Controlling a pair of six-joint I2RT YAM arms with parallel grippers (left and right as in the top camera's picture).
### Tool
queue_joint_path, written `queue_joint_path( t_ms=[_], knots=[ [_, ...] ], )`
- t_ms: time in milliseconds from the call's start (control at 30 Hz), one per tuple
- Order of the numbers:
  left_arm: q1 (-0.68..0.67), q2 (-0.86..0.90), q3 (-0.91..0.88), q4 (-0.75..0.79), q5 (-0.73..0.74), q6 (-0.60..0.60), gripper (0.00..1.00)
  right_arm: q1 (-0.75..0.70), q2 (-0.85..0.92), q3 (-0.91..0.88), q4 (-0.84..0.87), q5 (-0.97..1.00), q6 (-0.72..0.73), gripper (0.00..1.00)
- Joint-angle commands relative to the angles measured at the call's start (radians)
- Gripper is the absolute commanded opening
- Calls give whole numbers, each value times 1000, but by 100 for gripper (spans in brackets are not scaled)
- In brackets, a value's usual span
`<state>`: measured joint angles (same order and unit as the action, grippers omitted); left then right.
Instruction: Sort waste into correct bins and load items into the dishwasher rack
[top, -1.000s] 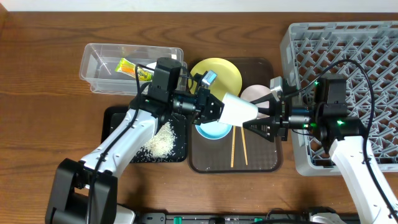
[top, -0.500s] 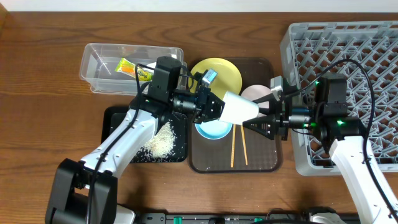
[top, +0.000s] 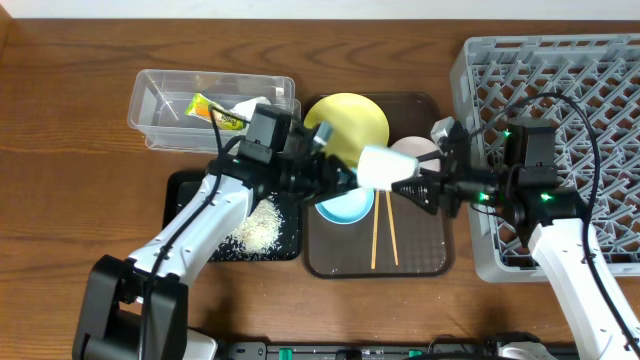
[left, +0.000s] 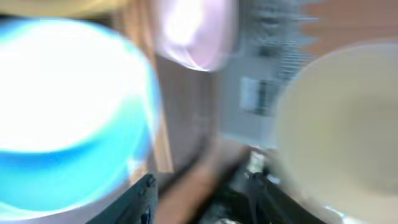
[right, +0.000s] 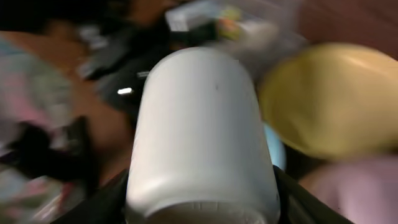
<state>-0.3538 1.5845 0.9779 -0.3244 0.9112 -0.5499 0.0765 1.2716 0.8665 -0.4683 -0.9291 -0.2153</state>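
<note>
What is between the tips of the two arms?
A small white cup, tipped on its side, fills the gap between the left end effector and the right end effector. The overhead view shows this plainly.

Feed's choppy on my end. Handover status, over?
Right gripper shut on white cup over brown tray. Left gripper open beside it. No clutter toward rack.

Overhead: bright, even light, sharp, soft short shadows; slight smear at the white cup (top: 383, 168). 2 wrist views heavily motion-blurred. Left wrist: light-blue bowl (left: 68, 106) blown out to white glare. Right wrist: cup readable, background smeared.
</note>
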Motion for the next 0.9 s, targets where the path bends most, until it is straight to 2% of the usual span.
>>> queue_joint_path(
  t_ms=[0,133,167,367,467,600,867],
  knots=[
    [56,-56,18,-89,-327,200,53,-3,-31,35,-51,268,66,24],
    [144,-188,21,-182,-436,243,54,-22,-75,119,-211,479,104,3],
    [165,-222,21,-203,-464,243,54,-30,-84,150,-259,548,126,1],
    [275,-401,21,-320,-575,243,59,-99,-95,314,-507,909,303,1],
    [304,-451,21,-338,-598,243,61,-157,-93,357,-592,1025,358,1],
    [312,-472,21,-338,-599,243,63,-252,-78,363,-645,1087,383,1],
    [312,-466,21,-341,-599,242,64,-410,51,362,-716,1072,383,1]
  ],
)
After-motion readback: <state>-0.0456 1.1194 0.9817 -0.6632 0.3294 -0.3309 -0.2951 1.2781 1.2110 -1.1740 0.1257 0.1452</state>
